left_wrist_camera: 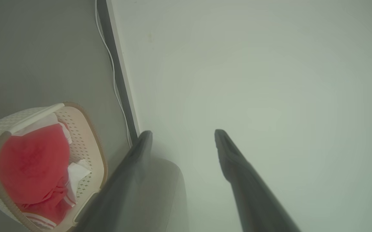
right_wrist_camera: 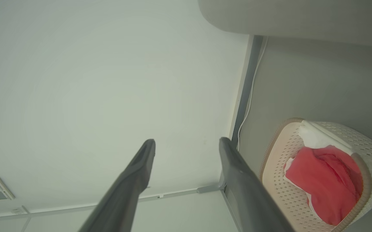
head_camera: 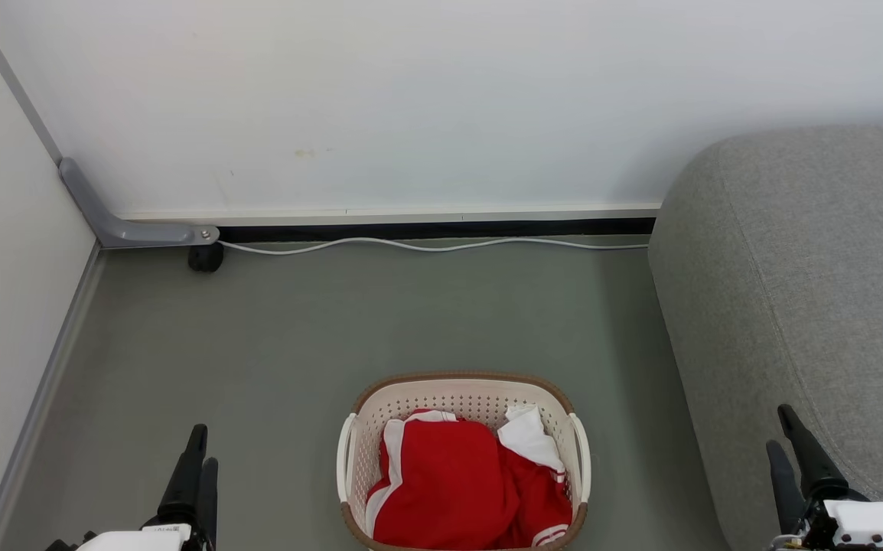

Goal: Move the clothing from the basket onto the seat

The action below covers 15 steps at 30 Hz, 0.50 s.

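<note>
In the head view, the basket (head_camera: pixel 461 385) stands on the grey floor (head_camera: pixel 296 329) low in the middle. The clothing (head_camera: pixel 449 490) is heaped inside it, red with white trim, and fills it nearly to the rim. The seat (head_camera: pixel 793 268) rises just to the right of the basket, with a strip of floor between them. The left gripper (head_camera: pixel 205 448) sits at the lower left and the right gripper (head_camera: pixel 778 430) at the lower right, both well clear of the basket and holding nothing.

In the left wrist view, the left gripper's 2 fingers stand apart, with the wall (left_wrist_camera: pixel 269 80) behind them. The basket lies off to their side.

In the right wrist view, the right gripper's 2 fingers are likewise spread and empty, with the basket to one side.

The step in hand looks like the first reach. It would go best to come down over the middle of the heap with the fingers spread, sink them into a thick red fold and not the loose white piece, and keep them off the perforated wall. Lifting straight up before swinging toward the seat should keep the basket from tipping.
</note>
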### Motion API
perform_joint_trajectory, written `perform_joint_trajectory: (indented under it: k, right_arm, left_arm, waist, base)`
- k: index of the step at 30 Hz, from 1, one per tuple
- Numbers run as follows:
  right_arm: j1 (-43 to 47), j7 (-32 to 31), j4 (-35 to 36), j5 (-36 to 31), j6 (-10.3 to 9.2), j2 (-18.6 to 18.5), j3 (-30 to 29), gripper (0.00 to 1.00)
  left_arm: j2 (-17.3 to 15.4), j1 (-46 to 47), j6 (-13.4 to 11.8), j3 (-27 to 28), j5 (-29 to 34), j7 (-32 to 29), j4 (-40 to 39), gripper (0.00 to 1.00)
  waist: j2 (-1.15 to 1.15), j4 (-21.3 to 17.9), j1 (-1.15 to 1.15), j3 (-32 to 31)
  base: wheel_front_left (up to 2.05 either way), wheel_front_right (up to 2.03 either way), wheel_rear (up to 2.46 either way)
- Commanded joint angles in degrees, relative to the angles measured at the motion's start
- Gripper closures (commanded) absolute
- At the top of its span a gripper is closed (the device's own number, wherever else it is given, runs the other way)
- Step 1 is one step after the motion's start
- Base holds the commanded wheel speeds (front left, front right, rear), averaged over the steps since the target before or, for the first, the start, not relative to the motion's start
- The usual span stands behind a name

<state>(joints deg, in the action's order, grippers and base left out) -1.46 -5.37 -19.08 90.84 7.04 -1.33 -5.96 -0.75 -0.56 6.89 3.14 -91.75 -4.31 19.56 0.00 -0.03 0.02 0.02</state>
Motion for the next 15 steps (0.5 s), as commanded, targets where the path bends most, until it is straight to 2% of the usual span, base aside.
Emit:
perform_joint_trajectory:
  k: [1, 15]
  right_arm:
    - [-2.7, 0.6, 1.8, -0.7, 0.21, -1.3, 0.4, 0.0]
    - [-4.9, 4.1, 1.0, -5.1, 0.24, -4.3, 5.3, 0.0]
  left_arm:
    - [-0.7, 3.3, 0.1, -0.1, 0.8, 0.5, -1.2, 0.0]
    - [-1.4, 4.9, 0.2, -1.5, 7.8, 3.0, -0.2, 0.0]
  waist:
    - [0.0, 0.0, -0.01, 0.0]
    - [0.0, 0.0, -0.01, -0.1]
  base:
    - [0.0, 0.0, 0.0]
    - [0.0, 0.0, 0.0]
